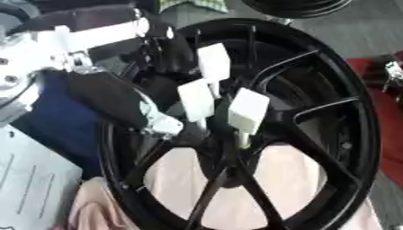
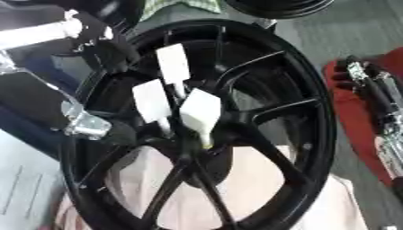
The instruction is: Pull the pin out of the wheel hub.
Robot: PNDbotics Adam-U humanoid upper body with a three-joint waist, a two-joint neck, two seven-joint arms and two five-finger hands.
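Observation:
A black spoked wheel [image 1: 346, 134] lies tilted before me and fills most of both views. Three white pins with cube-shaped heads stand in its hub [image 1: 224, 150]: one at the back [image 1: 214, 63], one at the left [image 1: 197, 99], one at the right [image 1: 248, 110]. My left hand [image 1: 114, 96] comes in from the upper left on a white and black arm. Its silver knuckles [image 1: 161, 122] sit just left of the left pin, inside the rim. Whether it touches that pin is hidden. My right hand [image 2: 368, 92] rests at the right edge, outside the wheel, with straight fingers.
A beige cloth [image 1: 267, 179] lies under the wheel. A white sheet [image 1: 31, 179] sits at the lower left, and something dark blue [image 1: 55, 119] lies beside it. A red surface [image 2: 354, 121] is under my right hand. Another black tyre [image 1: 295, 6] lies at the top edge.

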